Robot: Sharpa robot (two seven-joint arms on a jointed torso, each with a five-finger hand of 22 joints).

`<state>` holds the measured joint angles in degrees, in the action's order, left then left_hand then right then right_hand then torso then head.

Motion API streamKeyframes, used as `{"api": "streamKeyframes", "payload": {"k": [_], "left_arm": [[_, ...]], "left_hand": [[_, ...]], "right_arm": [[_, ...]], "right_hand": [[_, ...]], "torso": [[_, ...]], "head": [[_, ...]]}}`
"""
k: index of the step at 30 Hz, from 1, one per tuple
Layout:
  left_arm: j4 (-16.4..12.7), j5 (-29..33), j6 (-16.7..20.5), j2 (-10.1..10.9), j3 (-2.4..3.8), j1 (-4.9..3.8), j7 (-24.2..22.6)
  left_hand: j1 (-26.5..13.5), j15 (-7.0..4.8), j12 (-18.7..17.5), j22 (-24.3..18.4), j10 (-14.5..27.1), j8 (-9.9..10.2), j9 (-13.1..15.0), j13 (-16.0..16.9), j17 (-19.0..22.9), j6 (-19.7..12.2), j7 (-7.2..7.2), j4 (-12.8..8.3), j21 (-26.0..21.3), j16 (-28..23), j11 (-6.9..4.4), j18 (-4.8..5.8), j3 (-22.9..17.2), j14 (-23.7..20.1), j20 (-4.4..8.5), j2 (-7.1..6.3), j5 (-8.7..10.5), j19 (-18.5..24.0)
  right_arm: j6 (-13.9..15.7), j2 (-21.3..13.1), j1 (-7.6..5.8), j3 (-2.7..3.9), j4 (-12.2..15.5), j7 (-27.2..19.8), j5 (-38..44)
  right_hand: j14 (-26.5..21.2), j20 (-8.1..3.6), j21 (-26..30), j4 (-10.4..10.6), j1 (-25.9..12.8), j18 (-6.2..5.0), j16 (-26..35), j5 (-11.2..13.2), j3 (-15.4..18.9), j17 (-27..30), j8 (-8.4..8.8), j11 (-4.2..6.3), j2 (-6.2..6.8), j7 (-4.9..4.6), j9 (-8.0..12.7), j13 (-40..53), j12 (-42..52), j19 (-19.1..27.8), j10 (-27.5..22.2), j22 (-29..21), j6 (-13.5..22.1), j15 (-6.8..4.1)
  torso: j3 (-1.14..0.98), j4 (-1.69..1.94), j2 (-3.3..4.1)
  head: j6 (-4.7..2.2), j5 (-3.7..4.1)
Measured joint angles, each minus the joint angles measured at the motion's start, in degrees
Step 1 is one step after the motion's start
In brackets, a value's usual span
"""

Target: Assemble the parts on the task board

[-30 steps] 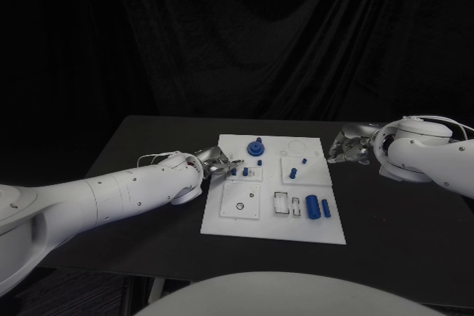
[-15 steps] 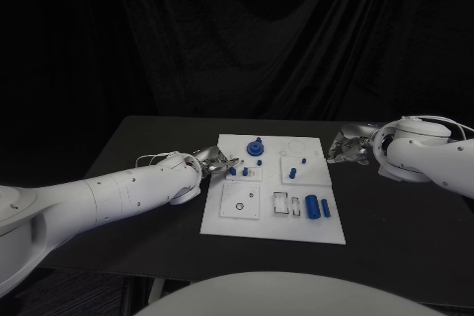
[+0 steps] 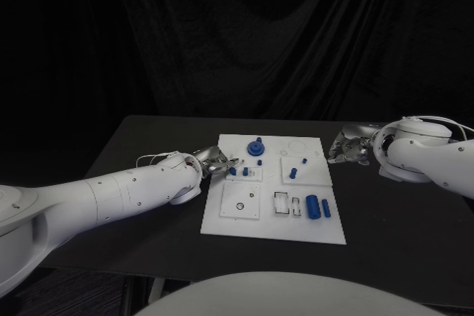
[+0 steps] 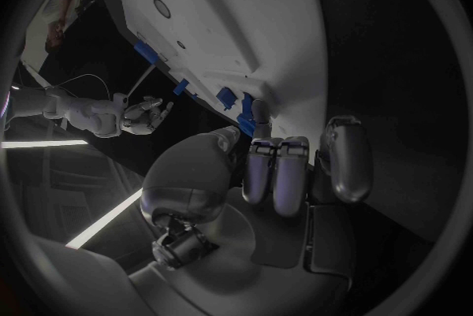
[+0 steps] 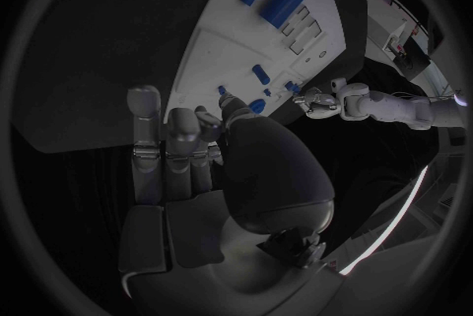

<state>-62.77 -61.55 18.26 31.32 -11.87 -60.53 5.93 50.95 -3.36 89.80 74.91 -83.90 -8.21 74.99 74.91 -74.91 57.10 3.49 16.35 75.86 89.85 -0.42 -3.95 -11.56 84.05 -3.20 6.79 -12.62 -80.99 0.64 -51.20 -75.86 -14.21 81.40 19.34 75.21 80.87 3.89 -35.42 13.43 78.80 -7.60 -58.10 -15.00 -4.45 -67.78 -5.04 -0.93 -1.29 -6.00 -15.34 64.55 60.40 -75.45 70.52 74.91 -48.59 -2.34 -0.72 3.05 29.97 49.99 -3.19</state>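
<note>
Pinching a small blue peg (image 4: 247,125) at the board's (image 3: 252,223) edge, the left hand (image 3: 209,158); wrist view reveals the right hand (image 5: 182,144) empty, fingers apart.

Black table (image 3: 148,141) w/ matte top, dark drape backdrop (image 3: 247,49) hanging in folds behind its far edge, thin bright light strips (image 4: 98,217) low in the room bg, seen from both wrist cams (image 5: 418,198).
</note>
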Motion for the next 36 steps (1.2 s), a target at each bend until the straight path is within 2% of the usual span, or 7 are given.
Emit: {"api": "streamKeyframes", "payload": {"k": [13,21,30,32,34,36], "left_arm": [[0.2,0.0,0.3,-0.1,-0.11,0.31,-2.0],[0.4,0.0,0.4,-0.1,-0.19,0.43,-2.6],[0.6,0.0,0.3,-0.1,-0.20,0.47,-2.8],[0.7,0.0,0.3,-0.1,-0.20,0.47,-2.9],[0.9,0.0,0.4,-0.2,-0.20,0.48,-2.9],[1.0,0.0,0.4,-0.2,-0.20,0.52,-3.0]], "left_hand": [[2.0,0.00,0.0,0.0,0.0,-0.8,0.0,0.0,0.0,-0.4,-0.01,0.0,-0.2,0.0,0.00,0.01,0.0,0.0,0.00,-0.23,-1.51,0.0],[2.9,0.00,0.0,0.0,0.0,-4.1,0.0,0.0,0.0,-0.7,-0.30,0.1,0.2,0.0,0.00,0.00,0.4,0.0,0.22,-0.10,-1.51,-0.2],[3.1,0.00,0.0,0.0,0.0,-5.5,0.0,0.0,0.0,-1.4,-0.43,0.1,0.2,0.0,0.00,0.00,1.0,0.0,0.24,-0.32,-1.51,-0.2],[3.5,0.00,0.0,0.0,0.0,-6.3,0.0,0.0,0.0,-2.0,-0.54,0.0,0.4,0.0,0.00,0.00,1.1,0.0,0.42,-0.30,-1.53,-0.4],[4.6,0.00,0.0,0.0,-0.1,-7.7,0.0,0.0,0.0,-2.5,-0.71,0.0,0.4,0.0,-0.08,0.00,1.1,0.0,0.42,-0.33,-3.02,-0.4],[4.6,0.00,0.0,0.0,-0.2,-8.4,0.0,0.0,0.0,-2.8,-0.52,0.0,0.4,0.0,-0.21,0.00,1.1,0.0,0.42,-0.34,-3.47,-0.4]], "right_arm": [[-0.1,0.0,0.01,0.00,0.0,0.0,0.0],[-0.1,0.0,0.03,0.00,0.0,0.0,0.0],[-0.1,0.0,0.05,0.00,0.0,0.0,0.0],[-0.1,0.0,0.09,0.01,0.0,0.0,0.0],[-0.1,0.0,0.11,0.01,0.0,0.0,0.0],[-0.1,-0.1,0.12,0.01,0.0,0.0,0.0]], "right_hand": [[0.0,0.00,0.2,-0.2,0.3,0.00,0.2,-0.7,-0.5,0.0,0.00,0.00,-0.30,-0.21,0.0,-0.1,0.0,0.0,0.0,0.0,-0.2,0.00],[0.0,0.00,0.2,-0.3,0.3,0.00,0.2,-0.7,-0.6,0.0,0.00,0.00,-0.30,-0.21,0.0,-0.1,-0.2,0.0,0.0,0.0,-0.2,0.00],[0.0,0.00,0.4,-0.2,0.3,0.00,0.2,-1.0,-0.8,0.0,0.00,0.00,-0.30,-0.21,0.0,-0.1,-0.2,0.0,0.0,0.0,-0.2,0.00],[0.0,0.00,0.4,-0.2,0.3,0.00,0.2,-1.0,-0.8,0.0,0.00,0.00,-0.30,-0.21,0.0,-0.1,-0.2,0.0,0.0,0.0,-0.2,0.00],[0.0,0.00,0.4,-0.2,0.3,0.00,0.2,-1.0,-0.8,0.0,0.00,0.00,-0.30,-0.21,0.0,-0.1,-0.2,0.0,0.0,0.0,-0.2,0.00],[0.0,0.00,0.4,-0.2,0.3,0.00,0.2,-1.0,-0.8,0.0,0.00,0.00,-0.30,-0.21,0.0,-0.1,-0.2,0.0,0.0,0.0,-0.2,0.00]], "torso": [[-0.01,0.03,-0.06],[-0.04,0.03,-0.07],[-0.02,0.02,-0.04],[-0.02,0.00,-0.03],[-0.02,0.00,-0.03],[-0.02,0.00,-0.03]], "head": [[0.00,0.01],[0.00,0.07],[0.00,0.08],[0.00,0.05],[0.00,0.04],[0.00,0.03]]}}
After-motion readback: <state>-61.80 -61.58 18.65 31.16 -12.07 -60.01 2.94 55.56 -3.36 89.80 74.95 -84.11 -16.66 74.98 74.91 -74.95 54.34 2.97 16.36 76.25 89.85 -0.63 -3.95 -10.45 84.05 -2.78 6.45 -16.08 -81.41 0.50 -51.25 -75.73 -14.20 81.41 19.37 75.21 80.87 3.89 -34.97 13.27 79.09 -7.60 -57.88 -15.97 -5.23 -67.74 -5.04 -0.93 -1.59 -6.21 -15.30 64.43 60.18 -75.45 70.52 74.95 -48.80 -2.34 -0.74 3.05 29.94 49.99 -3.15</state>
